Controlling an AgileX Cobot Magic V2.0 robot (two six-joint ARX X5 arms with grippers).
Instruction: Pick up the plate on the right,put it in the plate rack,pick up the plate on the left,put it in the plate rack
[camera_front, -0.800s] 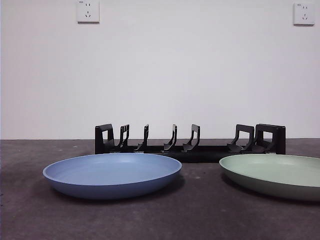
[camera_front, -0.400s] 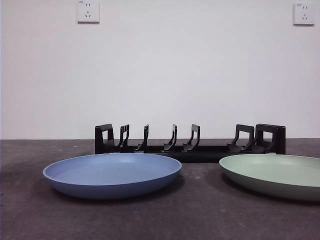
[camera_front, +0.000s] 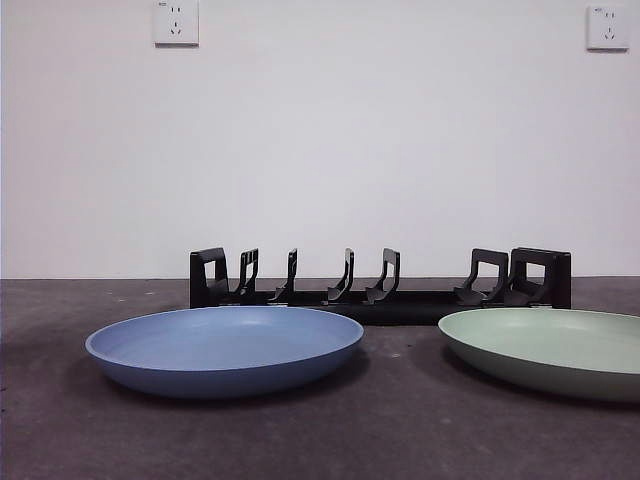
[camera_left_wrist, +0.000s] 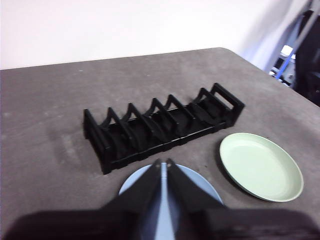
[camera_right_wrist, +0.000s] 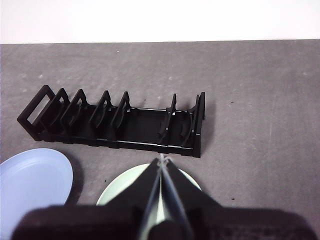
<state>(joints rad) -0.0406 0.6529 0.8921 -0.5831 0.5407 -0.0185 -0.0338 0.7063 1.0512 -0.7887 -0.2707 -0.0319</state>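
Nothing was picked up yet, so I judged I was at the very first step: going for the plate on the right. In the front view the green plate (camera_front: 548, 350) lay flat at the lower right of the picture, and the blue plate (camera_front: 224, 348) lay flat at the lower left, well apart from it. The plate rack (camera_front: 380, 280) sat behind both, across the middle of the picture, with no plate between its prongs. The table (camera_front: 400, 440) was dark and gray. No arm showed in the front view at all (both of mine were up high, looking down). My right claw (camera_right_wrist: 161, 161) hung above the green plate (camera_right_wrist: 187, 182), at the bottom middle of its own picture, with its two jaws pinched together at the tips and nothing between them. My left claw (camera_left_wrist: 161, 162) hung above the blue plate (camera_left_wrist: 200, 182), clenched on nothing the same way, and it only had to wait. The rack (camera_right_wrist: 115, 120) lay just past the green plate in the right wrist picture. For the next move I thought my right claw had to spread its jaws, go down to the rim of the green plate, and pinch that thin edge. The plate was low and flat, so the grip could slip.
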